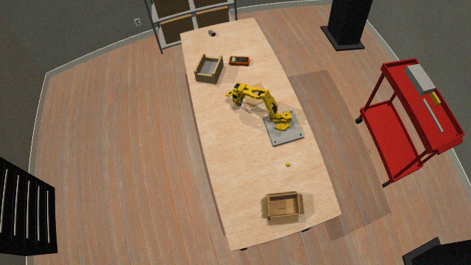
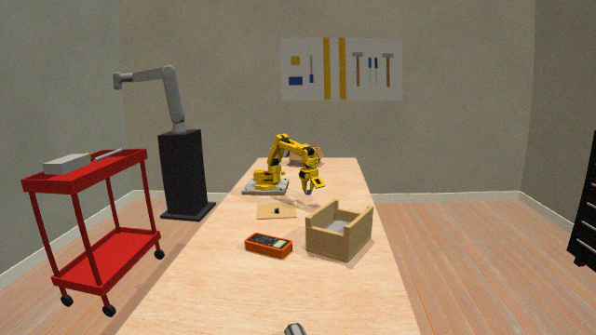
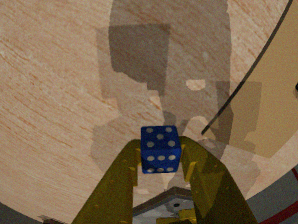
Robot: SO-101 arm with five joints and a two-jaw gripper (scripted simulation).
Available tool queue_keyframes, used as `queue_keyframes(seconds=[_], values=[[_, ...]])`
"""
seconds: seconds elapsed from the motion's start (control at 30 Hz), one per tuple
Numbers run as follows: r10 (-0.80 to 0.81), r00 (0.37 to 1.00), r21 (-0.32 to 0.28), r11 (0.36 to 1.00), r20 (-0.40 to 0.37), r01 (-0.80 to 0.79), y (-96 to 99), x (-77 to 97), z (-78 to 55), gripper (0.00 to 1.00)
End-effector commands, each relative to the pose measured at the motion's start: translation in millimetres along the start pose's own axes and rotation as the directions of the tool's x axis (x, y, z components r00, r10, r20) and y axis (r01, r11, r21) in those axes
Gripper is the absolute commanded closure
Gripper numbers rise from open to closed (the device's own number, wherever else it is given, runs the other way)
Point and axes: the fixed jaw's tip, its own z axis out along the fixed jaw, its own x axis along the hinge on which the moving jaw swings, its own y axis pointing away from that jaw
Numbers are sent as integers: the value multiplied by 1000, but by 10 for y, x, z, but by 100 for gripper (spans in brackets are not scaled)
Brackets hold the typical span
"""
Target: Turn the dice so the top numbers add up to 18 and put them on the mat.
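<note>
From the top, we see a long desk of pale wood (image 1: 228,162) (image 2: 223,293) (image 3: 40,75). A small yellow robot arm (image 1: 270,101) (image 2: 275,155) stands on a flat grey plate (image 1: 296,137) (image 2: 249,191). Its yellow tool (image 1: 238,102) (image 2: 310,189) (image 3: 160,156) reaches out over the desk, with a bit of a small blue cube die with pale dots (image 1: 240,104) (image 2: 308,192) (image 3: 160,149) showing at the tip. A small yellow die (image 1: 288,164) (image 2: 283,173) sits on the other side of the plate, well apart from the tool, near an open brown cardboard box (image 1: 282,207). We can't make out the mat here.

From the exterior view, we see the blue die up above the desk. A flat tan mat (image 2: 267,214) (image 3: 275,125) lies in front of the plate, and a small black die (image 2: 277,210) (image 3: 297,87) sits on it. Near the mat are an orange and black meter (image 2: 268,245) and a tan open bin with tall sides (image 2: 328,243).

From the wrist, we see the tool pinching the blue die between its two yellow fingers. One side of the die shows five dots and the side next to it shows six. The mat is off to the right, and the black die peeks in at the picture's edge.
</note>
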Motion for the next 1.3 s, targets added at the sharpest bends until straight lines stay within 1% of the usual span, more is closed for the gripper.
queue_keyframes(seconds=[0.0, 0.1, 0.17, 0.27, 0.33, 0.47, 0.57, 0.73, 0.77, 1.27], values=[[199, 980, -12, 980, 11, -199, -478, -104, -13, 100], [320, 947, -17, 947, 8, -320, -780, -90, -3, 100], [320, 947, -17, 947, 8, -320, -780, -90, -3, 100], [416, 909, -21, 909, 6, -416, -1024, -50, 7, 100], [464, 886, -22, 886, 4, -464, -1148, -20, 12, 100], [522, 853, -24, 853, 2, -522, -1301, 28, 19, 100], [538, 843, -25, 842, 1, -538, -1344, 43, 21, 100], [541, 841, -25, 841, 1, -541, -1351, 46, 22, 100], [541, 841, -28, 841, 14, -541, -1391, 44, 12, 100], [541, 841, -28, 841, 14, -541, -1391, 44, 12, 100]])
